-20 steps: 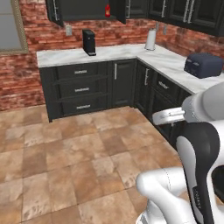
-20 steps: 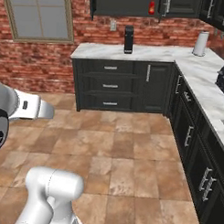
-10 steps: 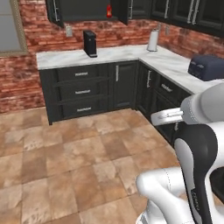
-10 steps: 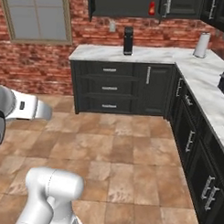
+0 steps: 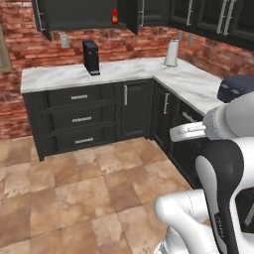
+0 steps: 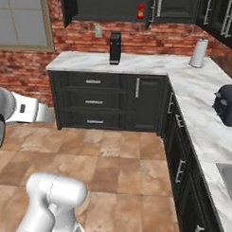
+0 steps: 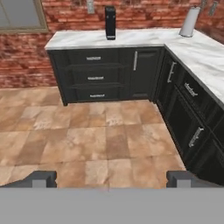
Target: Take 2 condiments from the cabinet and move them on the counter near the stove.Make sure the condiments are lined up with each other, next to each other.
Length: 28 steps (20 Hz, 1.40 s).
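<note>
From where I stand the robot is well back on the tiled floor, far from the cupboards, and its end effector (image 7: 111,178) hangs with its 2 dark tips spread wide apart and nothing between them. Up in the open cabinet (image 5: 79,15) a red bottle (image 5: 114,16) sits on the shelf near the right-hand end, upright as far as I can make out, above the marble tabletop (image 5: 124,69); from the other side the same red bottle (image 6: 140,11) shows against the dark interior. The second condiment, the small black one, is too small or too dark against the cabinet for me to pick out. I would guess the red bottle is light and rigid, plastic or glass with a smooth rounded body, so likely a bit slippery; the sensible hold looks to be across the widest part of the body, below the cap, with the tips level so it does not tip on the shelf. A tiny shaker would be lighter still and easy to knock over, so a gentle, centred pinch would suit it. The tall black coffee machine (image 5: 91,57) stands on the tabletop just below the shelf and a white paper towel roll (image 5: 171,52) sits in the corner; the stove is nowhere I can see.
</note>
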### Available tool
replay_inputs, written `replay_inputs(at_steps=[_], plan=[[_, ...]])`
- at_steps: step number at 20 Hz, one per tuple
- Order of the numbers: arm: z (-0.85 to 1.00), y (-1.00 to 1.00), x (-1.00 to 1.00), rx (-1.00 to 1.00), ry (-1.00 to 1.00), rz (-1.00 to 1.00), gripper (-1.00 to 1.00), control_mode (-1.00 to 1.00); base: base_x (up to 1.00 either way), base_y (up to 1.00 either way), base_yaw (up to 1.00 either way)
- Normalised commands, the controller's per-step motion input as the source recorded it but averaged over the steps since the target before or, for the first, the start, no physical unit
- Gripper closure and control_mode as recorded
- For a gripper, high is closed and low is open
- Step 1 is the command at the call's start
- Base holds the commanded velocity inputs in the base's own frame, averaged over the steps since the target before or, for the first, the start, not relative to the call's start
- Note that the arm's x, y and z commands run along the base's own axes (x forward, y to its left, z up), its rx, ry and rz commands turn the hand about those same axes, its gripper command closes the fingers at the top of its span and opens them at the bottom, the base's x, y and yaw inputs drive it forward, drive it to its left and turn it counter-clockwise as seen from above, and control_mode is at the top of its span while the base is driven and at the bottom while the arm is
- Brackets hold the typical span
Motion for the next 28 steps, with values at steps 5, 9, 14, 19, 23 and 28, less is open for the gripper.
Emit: replay_inputs(at_steps=[5, 9, 14, 19, 23, 28], plan=[[0.00, 0.00, 0.00, 0.00, 0.00, 0.00, -1.00, 1.00, 1.00, -0.59, -0.03], [0.00, 0.00, 0.00, 0.00, 0.00, 0.00, -1.00, 1.00, 1.00, -0.26, -0.05], [0.00, 0.00, 0.00, 0.00, 0.00, 0.00, -1.00, 1.00, 1.00, -0.15, -0.03], [0.00, 0.00, 0.00, 0.00, 0.00, 0.00, -1.00, 1.00, 0.97, 0.00, 0.00], [0.00, 0.00, 0.00, 0.00, 0.00, 0.00, -1.00, 1.00, 0.95, 0.02, 0.00], [0.00, 0.00, 0.00, 0.00, 0.00, 0.00, -1.00, 1.00, 0.98, 0.00, 0.00]])
